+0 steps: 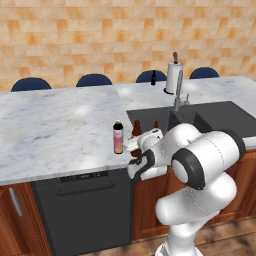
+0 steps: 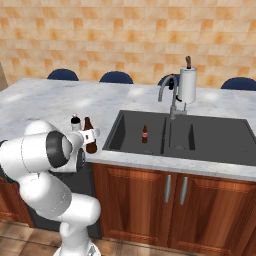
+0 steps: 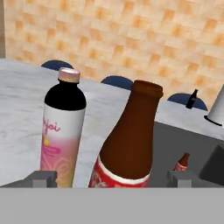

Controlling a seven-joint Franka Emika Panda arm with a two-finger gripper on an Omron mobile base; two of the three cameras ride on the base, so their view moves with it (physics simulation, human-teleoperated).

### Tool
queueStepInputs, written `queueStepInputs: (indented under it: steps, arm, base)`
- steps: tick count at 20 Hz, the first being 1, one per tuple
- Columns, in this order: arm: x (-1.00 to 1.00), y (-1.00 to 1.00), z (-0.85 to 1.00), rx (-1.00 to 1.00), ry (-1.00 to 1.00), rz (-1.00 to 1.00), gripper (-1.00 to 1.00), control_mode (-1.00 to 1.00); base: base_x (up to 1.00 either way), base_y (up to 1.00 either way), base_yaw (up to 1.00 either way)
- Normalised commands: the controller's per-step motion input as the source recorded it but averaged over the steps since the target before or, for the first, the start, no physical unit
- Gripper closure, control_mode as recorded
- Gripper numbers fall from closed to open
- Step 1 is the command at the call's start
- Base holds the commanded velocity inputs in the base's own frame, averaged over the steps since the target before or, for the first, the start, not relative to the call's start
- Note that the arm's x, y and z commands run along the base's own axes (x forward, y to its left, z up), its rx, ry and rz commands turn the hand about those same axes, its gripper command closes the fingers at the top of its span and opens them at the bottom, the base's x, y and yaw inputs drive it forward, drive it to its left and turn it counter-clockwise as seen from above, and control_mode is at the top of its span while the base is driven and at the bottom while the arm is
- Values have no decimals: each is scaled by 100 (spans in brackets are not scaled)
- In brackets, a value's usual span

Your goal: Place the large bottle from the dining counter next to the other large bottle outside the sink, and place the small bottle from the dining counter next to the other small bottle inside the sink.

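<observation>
The large brown bottle (image 3: 131, 140) with its red label stands upright on the marble just left of the sink (image 1: 220, 117), close beside the pink dark-capped bottle (image 3: 63, 127). My gripper (image 3: 111, 179) is open, level with the brown bottle's lower body. One fingertip (image 3: 43, 179) shows below the pink bottle, the other to the brown bottle's right. From the base, the brown bottle (image 2: 89, 134) and the pink bottle (image 1: 118, 137) stand at the basin's corner by my gripper (image 1: 137, 142). A small brown bottle (image 2: 145, 134) stands inside the sink (image 2: 210, 140). The small black bottle (image 1: 153, 77) is on the far dining counter (image 1: 135, 92).
A tall chrome faucet (image 2: 170, 97) rises behind the basin, with a paper towel roll (image 2: 188, 84) next to it. Dark blue stools (image 1: 94, 80) line the far edge of the counter. Below the near counter is a dark dishwasher (image 1: 82, 210) beside wooden cabinet doors (image 2: 175, 200).
</observation>
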Motion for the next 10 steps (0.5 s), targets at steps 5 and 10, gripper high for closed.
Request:
queueStepInputs:
  steps: [5,10]
  arm:
    - [-50,0,61,11,-13,-1,-100,-100]
    - [19,-12,46,31,6,-9,-100,-100]
  base:
    - [0,0,0]
    - [0,0,0]
